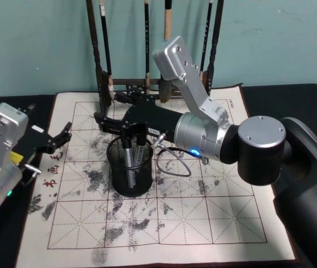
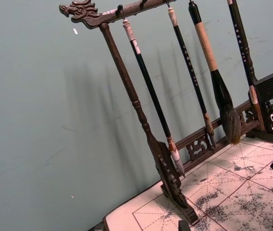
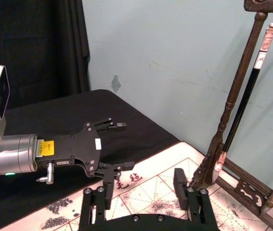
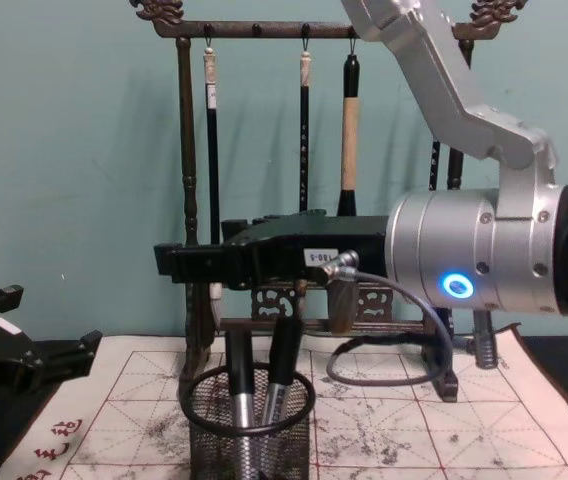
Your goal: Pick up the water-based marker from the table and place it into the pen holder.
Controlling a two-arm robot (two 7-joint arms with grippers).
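Black wire mesh forms the pen holder [image 1: 130,170], which stands upright on the grid-printed calligraphy mat [image 1: 214,215] that covers the middle of the black counter [image 1: 292,95], nearer the mat's left edge than its right. We see two markers [image 4: 282,375] inside it, dark caps up and silver barrels down; their long axes are near vertical and lean slightly apart. We cannot tell which of the two is the water-based marker.

We note the right arm reaching across from the counter's right side, elbow raised, forearm roughly level and pointing left. The right gripper [image 1: 105,123] hovers directly above the holder, just over its rim in the chest view. In the right wrist view its two fingers [image 3: 179,186] stand spread apart with nothing between them.

We find the left gripper [image 1: 63,134] at the mat's left edge, above the black counter and well apart from the holder, its forearm angled toward the mat. In the right wrist view its fingers are spread and hold nothing.

We record the dark wooden brush rack [image 4: 189,190] with dragon-head ends along the mat's far edge, behind the holder, with calligraphy brushes [image 4: 349,140] hanging tips down from its top bar. Ink smudges mark the mat around the holder.
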